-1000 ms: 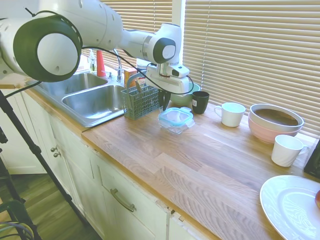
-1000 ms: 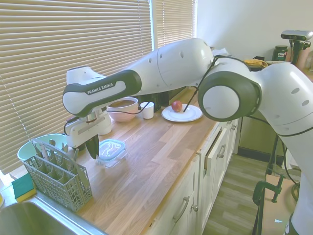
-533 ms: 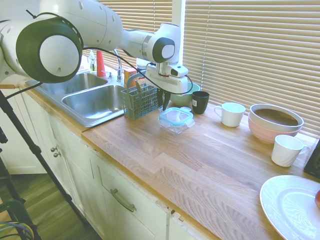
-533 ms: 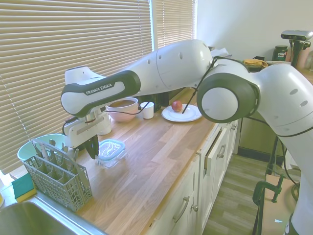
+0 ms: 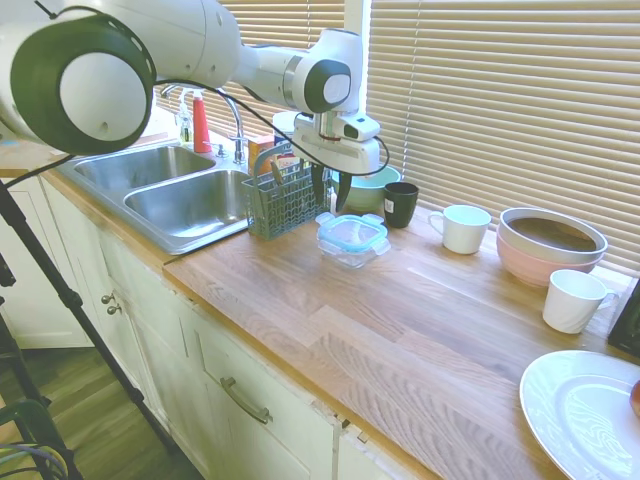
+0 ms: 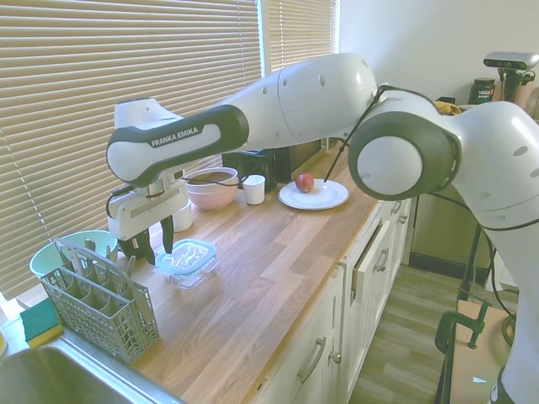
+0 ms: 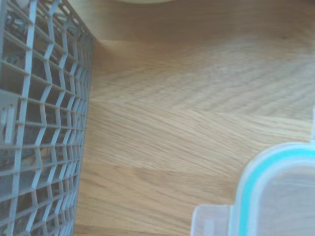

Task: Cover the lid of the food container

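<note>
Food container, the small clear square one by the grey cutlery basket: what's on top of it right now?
The clear square lid with the teal rim lies on the small clear food container. Whether its tabs are snapped down can't be seen. The gripper hangs open beside it.

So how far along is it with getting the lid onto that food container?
Mostly done, it looks like. The lid already sits on the food container on the counter, beside the cutlery basket. Nothing is in hand: the gripper hangs above and to the side, jaws open and empty. What's left, if anything, is pressing the snap tabs down; I can't tell whether they're latched.
</note>
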### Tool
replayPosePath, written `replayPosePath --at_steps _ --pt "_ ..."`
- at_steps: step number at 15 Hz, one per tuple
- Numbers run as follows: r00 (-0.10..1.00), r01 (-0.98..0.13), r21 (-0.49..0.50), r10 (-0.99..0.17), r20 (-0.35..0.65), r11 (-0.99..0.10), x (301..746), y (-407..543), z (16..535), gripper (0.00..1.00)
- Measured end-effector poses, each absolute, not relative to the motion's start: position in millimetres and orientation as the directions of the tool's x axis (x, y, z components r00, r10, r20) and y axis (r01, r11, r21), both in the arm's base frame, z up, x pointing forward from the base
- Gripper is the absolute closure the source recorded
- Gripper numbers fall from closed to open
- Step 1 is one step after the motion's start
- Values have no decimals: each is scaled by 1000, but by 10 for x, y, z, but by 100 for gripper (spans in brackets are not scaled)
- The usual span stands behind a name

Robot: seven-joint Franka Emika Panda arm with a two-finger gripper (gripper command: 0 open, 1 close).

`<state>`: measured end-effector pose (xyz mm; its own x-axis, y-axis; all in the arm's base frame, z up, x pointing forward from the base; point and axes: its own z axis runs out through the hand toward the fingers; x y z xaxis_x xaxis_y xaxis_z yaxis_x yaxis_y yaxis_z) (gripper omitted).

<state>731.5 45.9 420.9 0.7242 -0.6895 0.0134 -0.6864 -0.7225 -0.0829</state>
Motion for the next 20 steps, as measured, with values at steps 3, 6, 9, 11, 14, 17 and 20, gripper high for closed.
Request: replayPosePath --at_steps 3,6,9,11,14,17,20 --pt "716 -695 -88 -698 4 -714 7038 166 4396 0" --pt "708 -705 -78 -706 -16 -705 6656 -291 4549 0" --pt "706 -708 -55 -706 -45 -704 6253 -509 4488 0" --pt "701 -713 -34 -711 -56 -701 6001 -574 4315 0" --pt "697 -716 -8 -715 -62 -698 5614 -612 3998 0" --pt "693 -719 0 -718 -60 -695 5191 -629 3761 0" --pt "689 -724 -6 -723 -54 -690 4979 -662 3780 0"
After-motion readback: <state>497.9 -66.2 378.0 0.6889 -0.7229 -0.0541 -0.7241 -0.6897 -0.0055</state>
